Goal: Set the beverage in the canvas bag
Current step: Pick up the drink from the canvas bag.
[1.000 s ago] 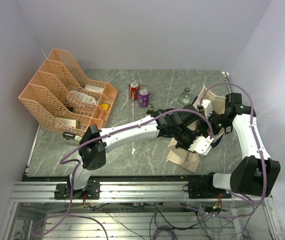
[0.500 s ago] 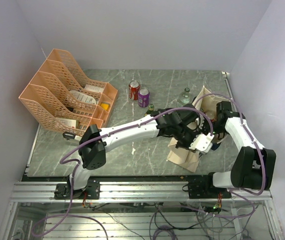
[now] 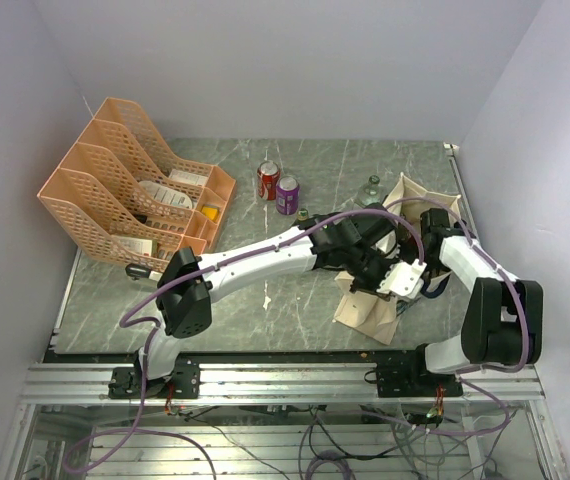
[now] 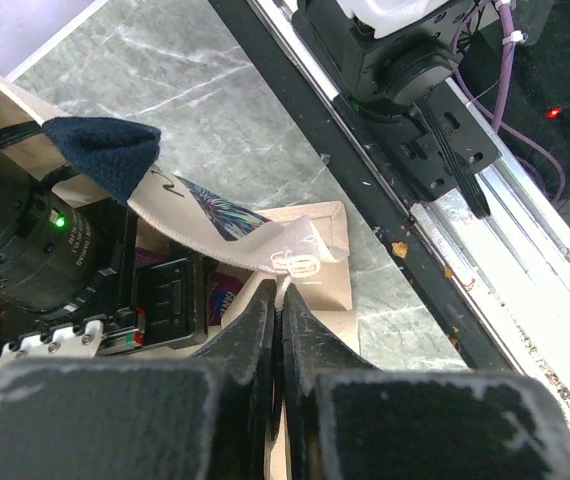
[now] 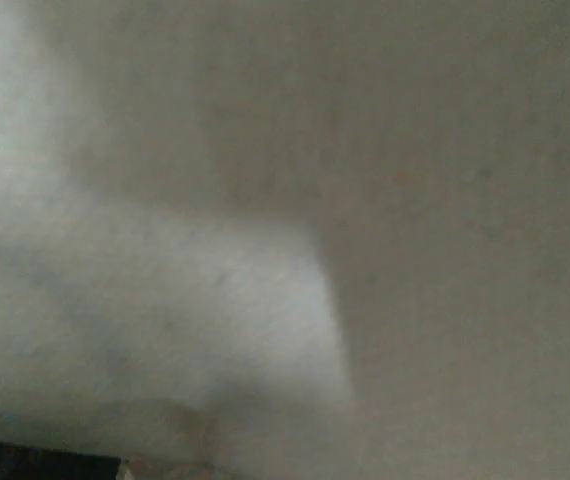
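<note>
- Canvas bag (image 3: 367, 312) at right centre of the top view, slumped on the grey surface (image 3: 265, 300) between the two arms.
- Left end effector (image 4: 277, 305) clenched on the bag's cream rim; looks like a hold to keep the mouth lifted and open for loading.
- Right end effector (image 4: 162, 303) sunk inside the bag, probably to set a drink down; released or clenched, cannot tell.
- Red can (image 3: 268, 180) and purple can (image 3: 287, 195) upright side by side at upper centre, well apart from the bag.
- Only from the left wrist: the pinch itself, a navy handle (image 4: 105, 155) at upper left, and a purple patch (image 4: 227, 296) inside, possibly the beverage.
- From the right wrist: blurred cloth only, no fingers.
- Only from above: both arms' reach and the orange trays (image 3: 125, 190) at left.
</note>
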Available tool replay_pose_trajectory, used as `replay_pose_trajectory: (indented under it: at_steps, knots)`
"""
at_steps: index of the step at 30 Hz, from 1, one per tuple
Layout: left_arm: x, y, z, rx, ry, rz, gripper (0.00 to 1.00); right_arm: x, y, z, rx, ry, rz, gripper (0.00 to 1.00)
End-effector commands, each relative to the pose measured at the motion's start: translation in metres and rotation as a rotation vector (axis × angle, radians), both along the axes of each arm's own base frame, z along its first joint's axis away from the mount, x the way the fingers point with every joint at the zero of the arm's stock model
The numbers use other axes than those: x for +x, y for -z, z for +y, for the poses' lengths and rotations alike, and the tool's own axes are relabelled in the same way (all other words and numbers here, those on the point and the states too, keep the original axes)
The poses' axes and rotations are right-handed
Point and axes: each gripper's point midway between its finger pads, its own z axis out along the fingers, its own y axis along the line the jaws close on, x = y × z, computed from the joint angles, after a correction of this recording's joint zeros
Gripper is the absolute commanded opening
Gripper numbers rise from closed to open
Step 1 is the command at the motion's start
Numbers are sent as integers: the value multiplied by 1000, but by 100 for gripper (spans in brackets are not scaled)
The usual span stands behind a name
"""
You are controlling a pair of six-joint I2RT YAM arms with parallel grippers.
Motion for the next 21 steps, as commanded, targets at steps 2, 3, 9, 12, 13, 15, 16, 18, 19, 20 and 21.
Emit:
replay_pose_trajectory:
  at_steps: [2,3,9,12,13,15,16,18,19,20,21]
  knots:
    - [6,8,4,28,-21,20,9,-6,30,6,-40,-66,43,100]
    - [5,9,4,29,-22,20,9,-6,33,6,-44,-70,50,100]
    - [6,9,4,28,-24,17,9,-14,46,3,-75,-98,88,97]
    - [6,10,4,30,-25,16,9,-19,50,3,-83,-108,95,93]
    - [6,10,4,29,-24,15,9,-20,51,2,-88,-109,96,92]
    - [7,10,4,31,-25,13,9,-23,53,2,-93,-108,101,85]
    - [7,10,4,30,-24,12,9,-24,52,2,-92,-107,104,81]
    - [7,10,4,30,-25,10,9,-24,47,3,-83,-97,100,70]
    - [7,10,4,30,-25,12,9,-24,44,4,-77,-93,91,65]
    - [7,10,4,30,-26,13,9,-23,39,5,-72,-90,80,60]
    - [7,11,4,30,-25,14,9,-22,35,7,-65,-86,70,56]
